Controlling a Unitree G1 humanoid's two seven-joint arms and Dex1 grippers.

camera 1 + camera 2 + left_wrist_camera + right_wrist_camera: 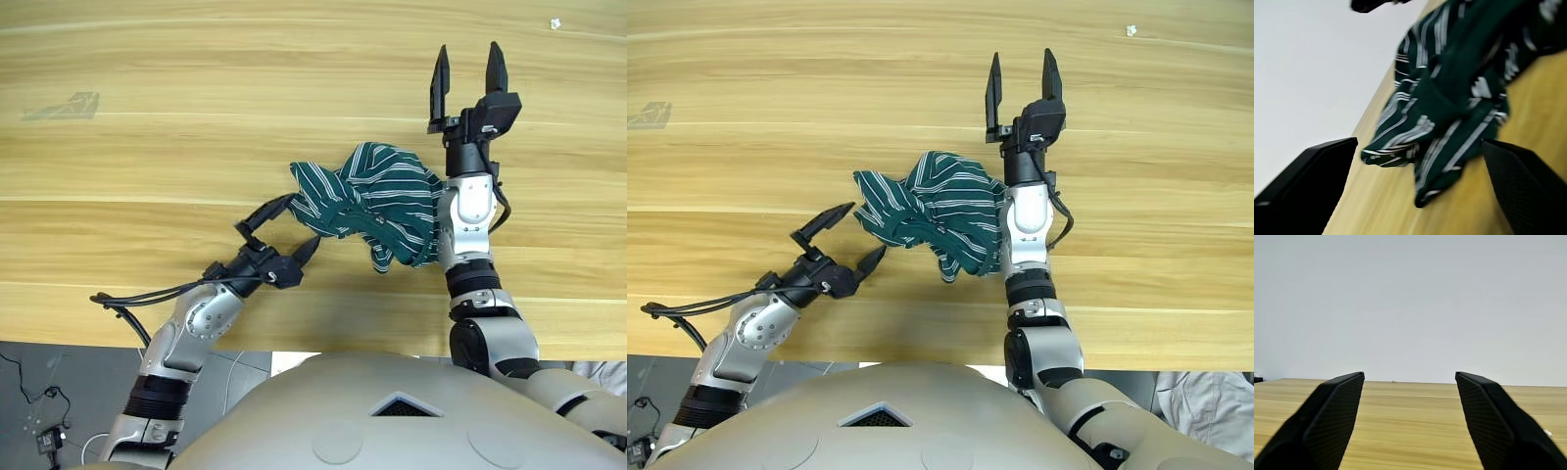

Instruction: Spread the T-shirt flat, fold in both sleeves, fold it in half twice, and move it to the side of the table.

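**Now: shirt in a heap against my right arm, both grippers empty**

Nothing of the fold has begun, by my reading. The dark green T-shirt with thin white stripes (pixel 377 201) lies crumpled on the pale wooden table (pixel 196 78), towards the near edge. Its right side is bunched up against my right forearm, and I cannot tell whether it merely leans there or hangs over the arm.

The left gripper (pixel 868 227) sits low at the heap's left edge with its two black fingers spread wide and nothing between them. From the left wrist camera the striped cloth is just ahead of the gap.

The right gripper (pixel 468 59) points away over bare wood, beyond the shirt, also spread and holding nothing.

What worries me:

- **Snagging on the right arm.** If I swing that arm to get at the cloth, the part resting on the forearm may come along and twist the heap tighter.
- **Pinching several layers.** No hem or sleeve is laid out clearly. If I close the left fingers where they are, I expect to catch a wad, and pulling would then drag the whole lump rather than open it.
- **The near edge.** A tail of cloth points towards me, so a pull in that direction could carry the shirt off the table.
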